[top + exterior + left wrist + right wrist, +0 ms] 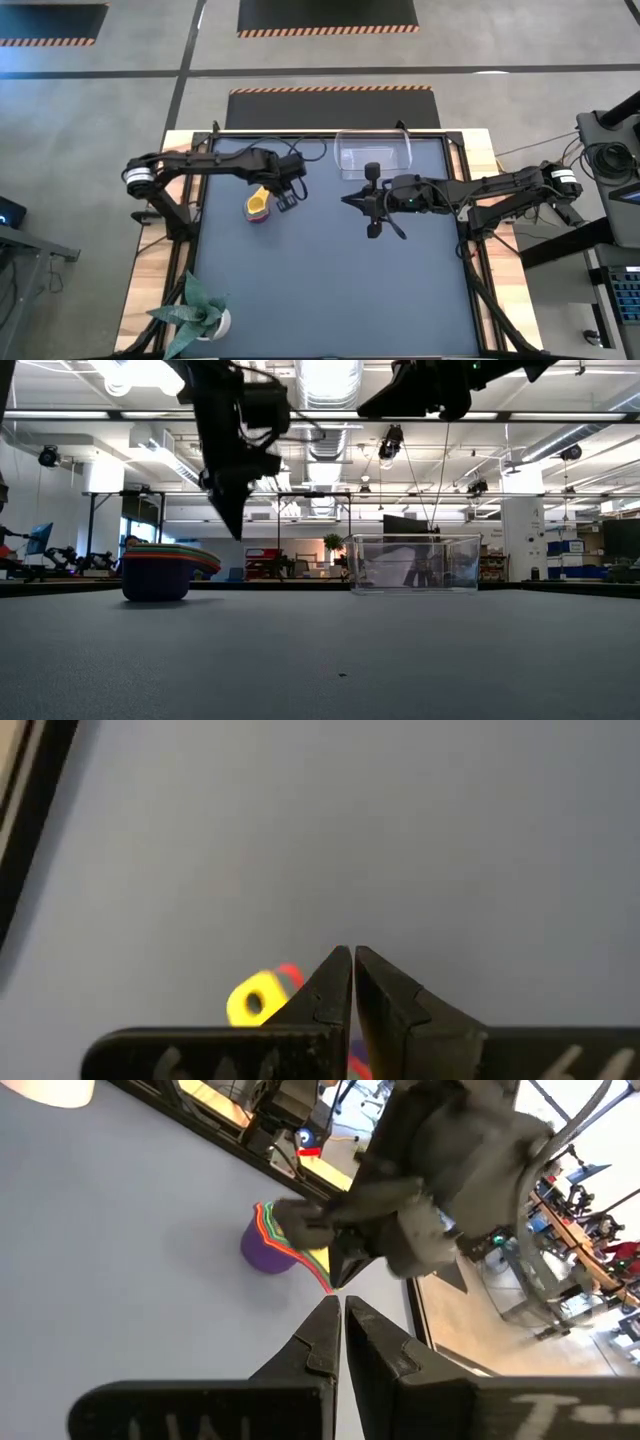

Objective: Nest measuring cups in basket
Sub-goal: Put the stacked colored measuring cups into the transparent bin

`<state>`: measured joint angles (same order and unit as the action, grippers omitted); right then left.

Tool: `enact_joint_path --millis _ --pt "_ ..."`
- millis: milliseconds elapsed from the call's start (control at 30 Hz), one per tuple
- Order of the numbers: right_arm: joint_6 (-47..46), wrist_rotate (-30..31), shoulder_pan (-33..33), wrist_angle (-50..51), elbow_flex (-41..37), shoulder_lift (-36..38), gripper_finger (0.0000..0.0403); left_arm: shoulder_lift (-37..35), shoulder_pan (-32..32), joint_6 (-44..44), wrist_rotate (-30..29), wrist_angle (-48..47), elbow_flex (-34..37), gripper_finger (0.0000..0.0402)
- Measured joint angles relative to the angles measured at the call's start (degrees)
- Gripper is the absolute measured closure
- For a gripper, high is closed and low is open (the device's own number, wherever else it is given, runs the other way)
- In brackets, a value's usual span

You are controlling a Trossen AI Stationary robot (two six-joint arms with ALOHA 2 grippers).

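I have the left gripper (290, 200) hanging above the dark table (330, 290) with its fingers pressed together and nothing between them. The measuring cups (258, 205) sit just beside it on the mat, on the side toward the left arm's base; they are already stacked into one another, yellow on top from above. In the low view the stack (160, 572) rests on the table surface, with the gripper's tip (235, 520) above and slightly to the side of it, not touching. From the left wrist I see only a yellow handle (252, 1001) and a sliver of red peeking past my closed fingers (335, 985).

My right gripper (350, 200) is also closed and empty, held over the middle of the table. The basket (375, 152) stands just beyond that gripper, at the far edge of the mat, well apart from the cups. It looks clear and empty in the low view (415, 565).
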<state>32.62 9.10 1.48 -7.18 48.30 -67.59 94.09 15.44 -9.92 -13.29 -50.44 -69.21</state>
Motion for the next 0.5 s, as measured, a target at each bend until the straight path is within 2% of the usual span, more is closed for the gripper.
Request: enact_joint_path --millis 233,500 --pt "0.22 -0.06 0.00 1.07 -0.01 0.00 0.0394 -6.96 -5.69 5.71 0.80 6.00 -1.05 0.0402" --pt "0.18 -4.63 0.00 0.84 -0.01 0.00 0.0394 -16.91 -13.62 11.53 0.84 10.31 0.23 0.0402"
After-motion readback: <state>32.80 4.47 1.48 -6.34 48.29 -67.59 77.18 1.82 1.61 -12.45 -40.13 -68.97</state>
